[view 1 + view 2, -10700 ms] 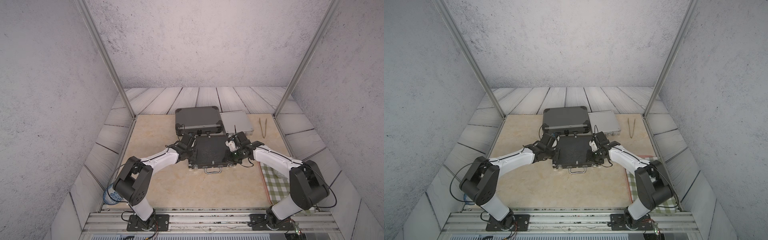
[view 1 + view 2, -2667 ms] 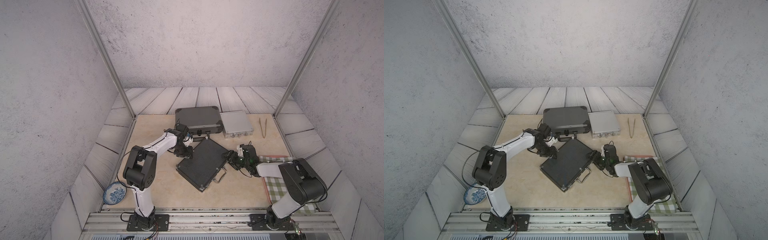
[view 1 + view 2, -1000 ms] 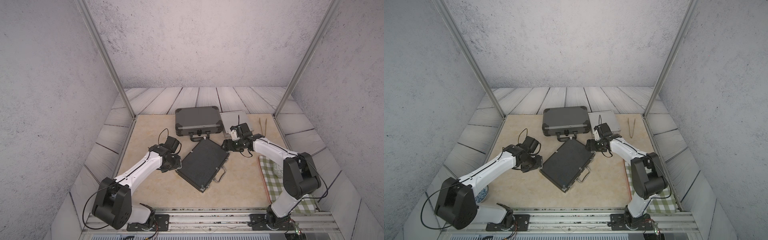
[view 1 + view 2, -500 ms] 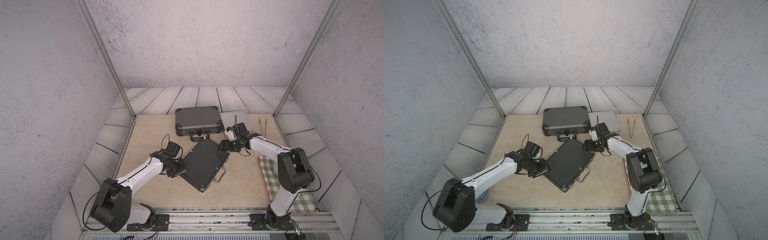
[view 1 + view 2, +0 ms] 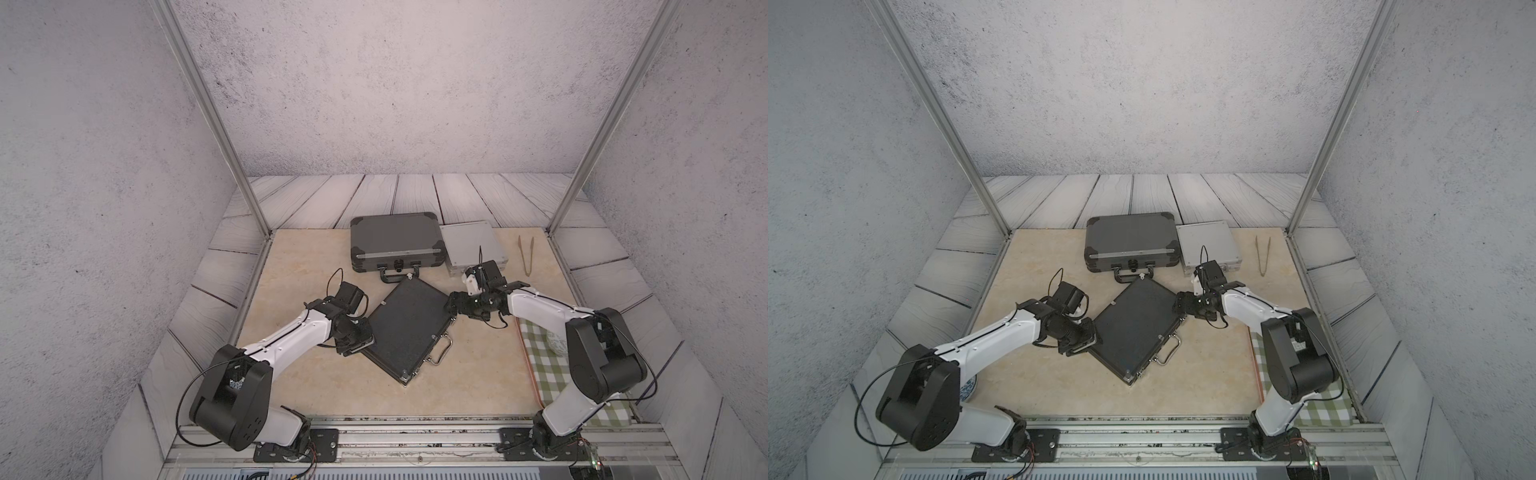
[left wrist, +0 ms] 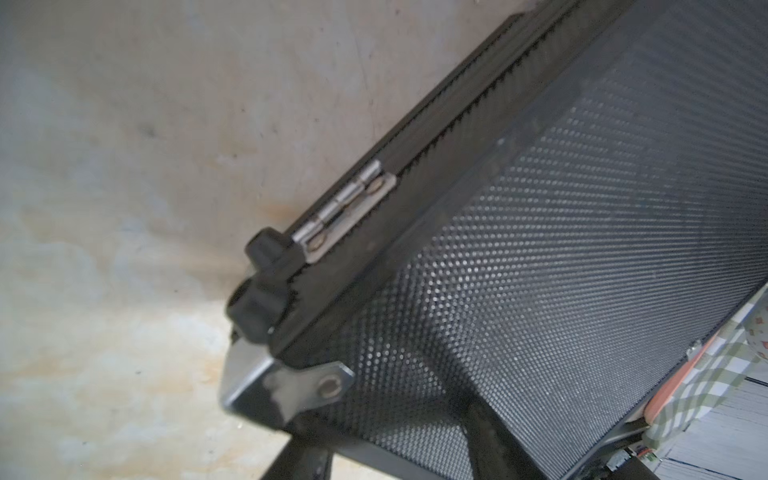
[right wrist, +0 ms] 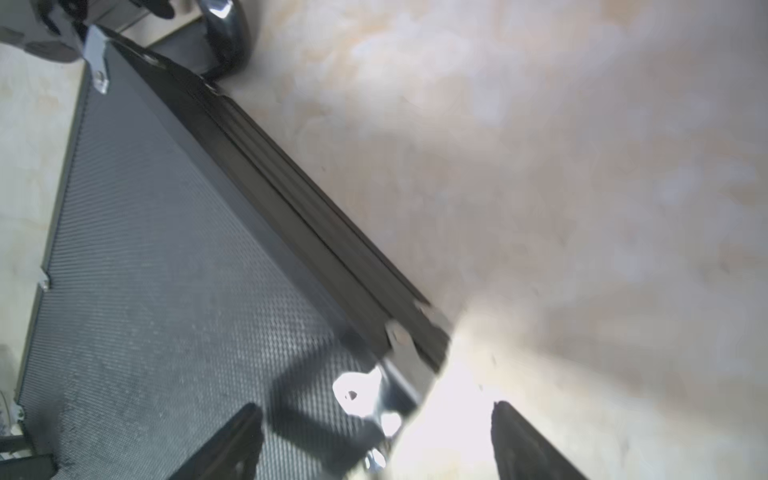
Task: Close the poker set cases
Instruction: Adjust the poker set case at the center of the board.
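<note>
- The poker set cases all lie with lids down on the beige table, so nothing of their insides shows.
- The flat black case sits mid-table, turned diagonally, with its metal handle on the near-right side. Its far corner is just beside the handle of the large dark-grey case.
- The small silver case lies just beside the grey one's right side, both at the table's far edge.
- The left gripper is at the black case's left corner. Its fingers stand partly apart astride that corner; I cannot tell whether they pinch it.
- The right gripper is at the case's right corner. Its fingers are spread wide, one over the lid and one over bare table, gripping nothing.
- Bare table lies open in front of the black case and to its far left.
- Tongs lie right of the silver case, and a checked cloth lies along the right edge.
</note>
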Robot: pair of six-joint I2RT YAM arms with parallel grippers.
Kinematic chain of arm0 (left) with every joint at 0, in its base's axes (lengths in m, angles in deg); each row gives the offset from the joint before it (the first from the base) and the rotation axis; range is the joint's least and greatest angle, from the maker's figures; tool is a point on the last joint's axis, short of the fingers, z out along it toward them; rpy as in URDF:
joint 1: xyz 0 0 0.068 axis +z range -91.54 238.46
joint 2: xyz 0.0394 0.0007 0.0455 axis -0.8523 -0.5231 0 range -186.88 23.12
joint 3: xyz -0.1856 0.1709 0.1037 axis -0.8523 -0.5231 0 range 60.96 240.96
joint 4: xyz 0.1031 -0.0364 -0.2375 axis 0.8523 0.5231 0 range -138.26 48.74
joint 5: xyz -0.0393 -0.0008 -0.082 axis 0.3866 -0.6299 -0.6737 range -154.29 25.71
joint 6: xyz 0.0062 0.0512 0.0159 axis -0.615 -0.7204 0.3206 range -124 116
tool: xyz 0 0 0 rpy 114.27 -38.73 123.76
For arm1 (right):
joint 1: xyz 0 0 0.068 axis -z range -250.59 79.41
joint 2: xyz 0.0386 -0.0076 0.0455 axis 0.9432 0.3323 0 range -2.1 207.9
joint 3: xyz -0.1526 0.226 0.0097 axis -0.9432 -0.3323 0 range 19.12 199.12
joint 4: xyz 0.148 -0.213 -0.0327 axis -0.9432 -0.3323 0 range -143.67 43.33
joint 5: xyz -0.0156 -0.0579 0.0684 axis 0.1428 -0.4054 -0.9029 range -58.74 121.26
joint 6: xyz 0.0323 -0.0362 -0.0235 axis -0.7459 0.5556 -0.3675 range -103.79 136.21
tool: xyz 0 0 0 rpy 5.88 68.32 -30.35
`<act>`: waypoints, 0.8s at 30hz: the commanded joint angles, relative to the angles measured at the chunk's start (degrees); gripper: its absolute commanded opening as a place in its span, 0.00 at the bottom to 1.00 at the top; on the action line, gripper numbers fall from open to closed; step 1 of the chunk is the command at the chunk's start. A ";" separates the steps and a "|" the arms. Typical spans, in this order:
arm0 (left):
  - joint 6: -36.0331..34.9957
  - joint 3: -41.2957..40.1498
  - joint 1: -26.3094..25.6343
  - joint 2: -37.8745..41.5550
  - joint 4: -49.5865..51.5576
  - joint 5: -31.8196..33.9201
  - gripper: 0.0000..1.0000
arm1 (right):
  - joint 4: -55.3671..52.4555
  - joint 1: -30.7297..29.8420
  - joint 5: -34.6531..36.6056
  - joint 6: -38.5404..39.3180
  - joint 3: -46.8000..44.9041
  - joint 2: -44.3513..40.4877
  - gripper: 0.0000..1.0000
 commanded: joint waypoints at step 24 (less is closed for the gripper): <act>-17.60 28.82 3.39 -14.72 1.10 11.33 0.57 | 36.78 0.08 -10.86 -31.72 -19.77 -2.22 0.99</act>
